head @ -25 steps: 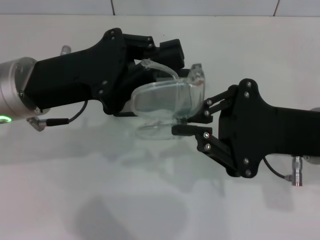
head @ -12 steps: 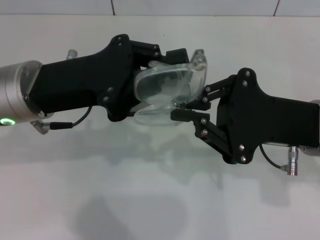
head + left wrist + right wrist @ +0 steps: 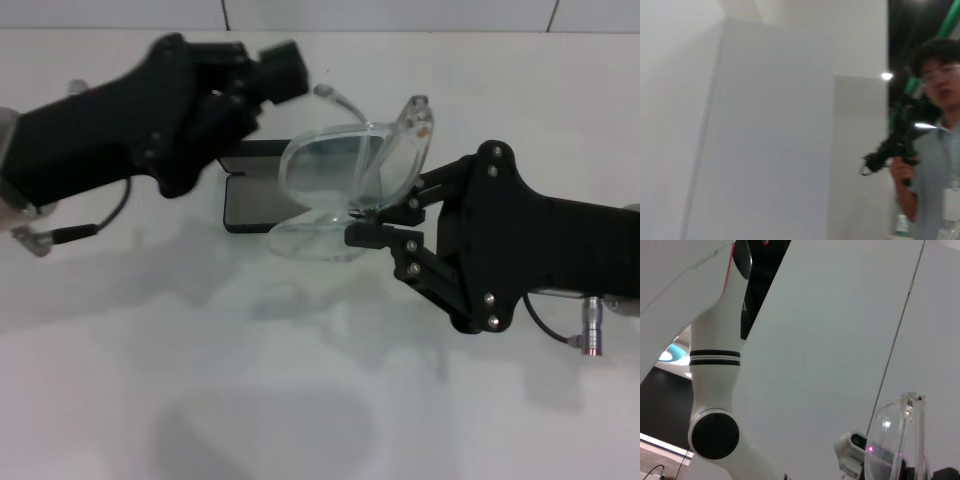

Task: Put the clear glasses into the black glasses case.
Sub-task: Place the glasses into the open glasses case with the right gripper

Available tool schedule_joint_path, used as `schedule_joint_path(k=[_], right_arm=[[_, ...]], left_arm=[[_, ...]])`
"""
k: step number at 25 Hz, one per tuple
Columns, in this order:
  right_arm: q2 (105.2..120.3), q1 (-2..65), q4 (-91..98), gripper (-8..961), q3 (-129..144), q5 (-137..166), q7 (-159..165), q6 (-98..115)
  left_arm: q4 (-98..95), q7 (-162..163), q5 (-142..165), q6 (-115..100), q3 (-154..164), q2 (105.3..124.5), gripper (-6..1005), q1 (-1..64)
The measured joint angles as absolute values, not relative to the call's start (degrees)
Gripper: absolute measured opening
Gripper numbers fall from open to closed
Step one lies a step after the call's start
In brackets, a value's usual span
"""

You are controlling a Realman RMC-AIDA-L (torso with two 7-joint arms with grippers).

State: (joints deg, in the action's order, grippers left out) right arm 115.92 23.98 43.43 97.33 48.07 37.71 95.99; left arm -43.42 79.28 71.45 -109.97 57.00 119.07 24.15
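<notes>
In the head view the clear glasses (image 3: pixel 345 185) hang above the table with my right gripper (image 3: pixel 385 215) shut on their lower right edge, one clear arm pointing up and back. The right wrist view shows one lens of the clear glasses (image 3: pixel 895 440) close up. The black glasses case (image 3: pixel 250 198) lies on the table just left of and under the glasses, with grey lining showing and its right end hidden behind the lens. My left gripper (image 3: pixel 275 70) is raised at the upper left, apart from the glasses and back-left of the case.
The white table (image 3: pixel 320 400) runs to a tiled wall edge (image 3: pixel 400 25) at the back. The left wrist view shows only a white wall and a person (image 3: pixel 935 150) holding a black device, far off.
My left gripper has come off the glasses and drawn back and to the left, uncovering the case. The glasses stay in my right gripper, tilted a little more upright.
</notes>
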Motion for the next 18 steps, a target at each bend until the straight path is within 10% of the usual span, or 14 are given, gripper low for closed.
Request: schedule_joint_path(k=[18], right_arm=[[114.00,29.56,71.05,53,77.61,92.39,87.45,81.01]], left_arm=[[-43.69,78.36,76.39,-109.90,54.15,114.72,56,10.86]])
